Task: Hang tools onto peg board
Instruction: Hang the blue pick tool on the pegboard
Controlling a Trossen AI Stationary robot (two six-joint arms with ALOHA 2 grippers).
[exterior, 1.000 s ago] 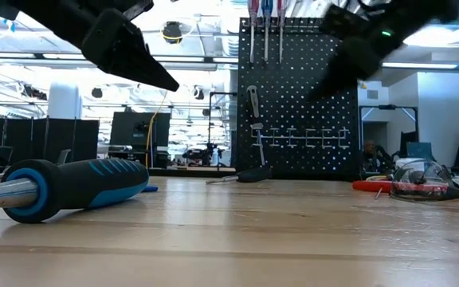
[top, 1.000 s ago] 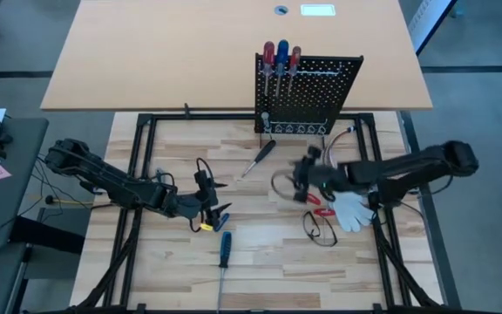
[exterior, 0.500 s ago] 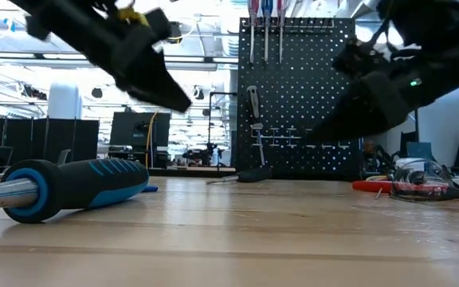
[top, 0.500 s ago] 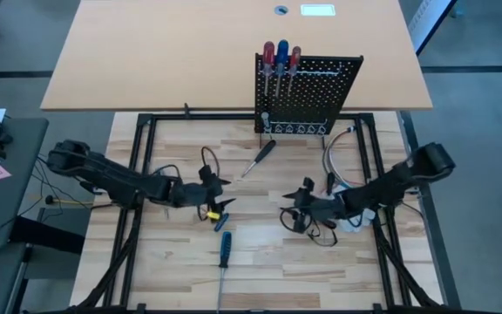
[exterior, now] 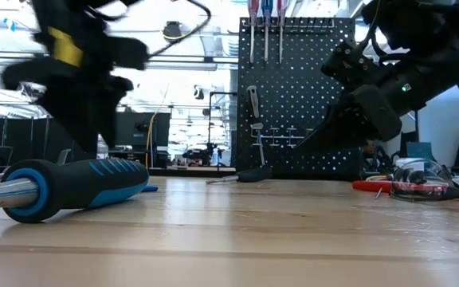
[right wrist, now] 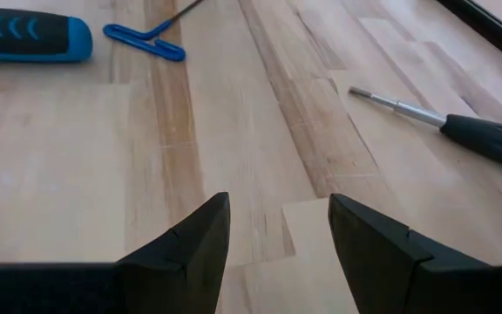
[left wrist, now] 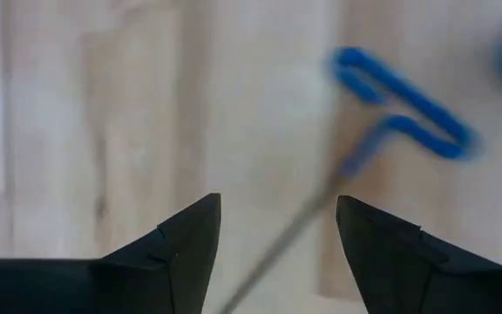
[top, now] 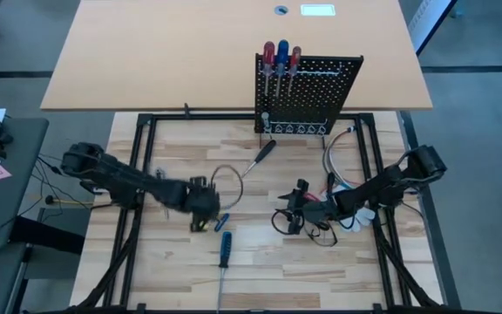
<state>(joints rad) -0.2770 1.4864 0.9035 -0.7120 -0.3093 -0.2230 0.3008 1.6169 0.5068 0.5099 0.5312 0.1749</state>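
Wood tabletop (top: 260, 262): left gripper (left wrist: 273, 228) hangs released above the blue T-handle key (left wrist: 403, 109). We judge it light, stiff, thin; take the loop handle. Right gripper (right wrist: 277, 228) released.

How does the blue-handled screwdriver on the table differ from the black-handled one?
The blue-handled screwdriver lies near the front edge, its shaft pointing away from the peg board; the black-handled screwdriver lies just before the board, slanted. The blue handle looks thicker. Both lie flat, unhung.
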